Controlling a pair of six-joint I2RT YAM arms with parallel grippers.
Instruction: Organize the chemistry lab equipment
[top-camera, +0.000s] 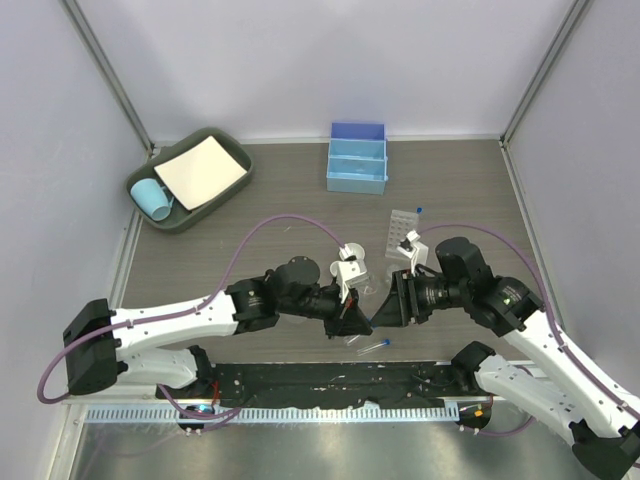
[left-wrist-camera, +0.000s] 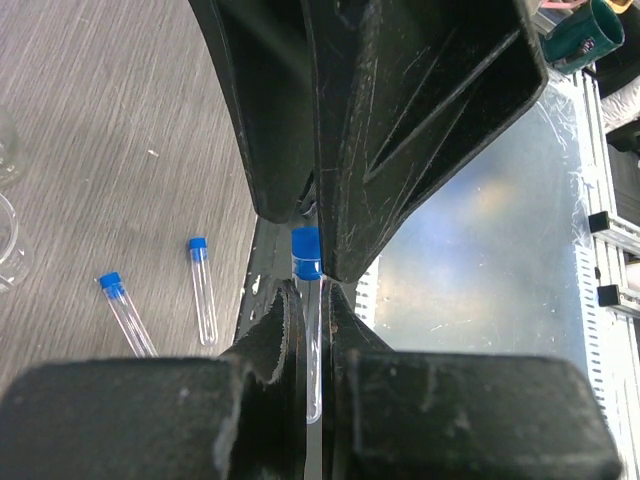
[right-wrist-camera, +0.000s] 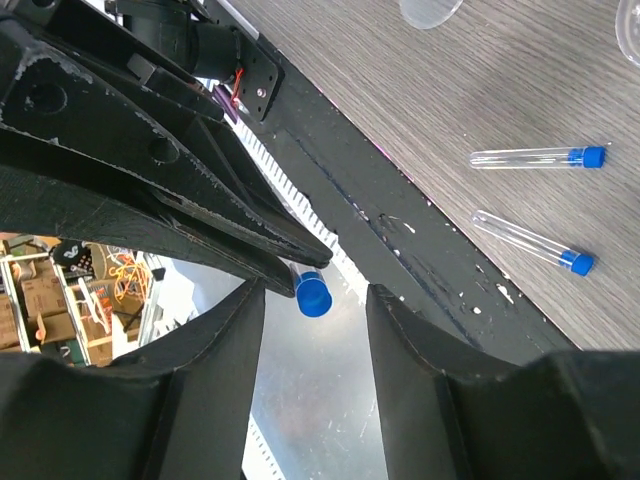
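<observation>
My left gripper (top-camera: 356, 318) is shut on a clear blue-capped tube (left-wrist-camera: 311, 330) and holds it above the table's near edge. In the left wrist view, the left gripper (left-wrist-camera: 310, 292) pinches the glass just below the blue cap. My right gripper (top-camera: 390, 300) faces it, open. In the right wrist view, the right gripper (right-wrist-camera: 315, 300) has its jaws on either side of the tube's cap (right-wrist-camera: 313, 293), not touching it. Two more blue-capped tubes (right-wrist-camera: 540, 157) (right-wrist-camera: 535, 243) lie on the table near the front edge. The perforated clear tube rack (top-camera: 403, 228) stands behind the right gripper.
A light-blue divided box (top-camera: 357, 157) stands at the back centre. A dark green tray (top-camera: 190, 222) at the back left holds a white sheet and a light-blue cup (top-camera: 152, 198). Clear glassware shows at the left wrist view's left edge (left-wrist-camera: 8, 245). A clear dish (right-wrist-camera: 430, 10) lies beyond the tubes.
</observation>
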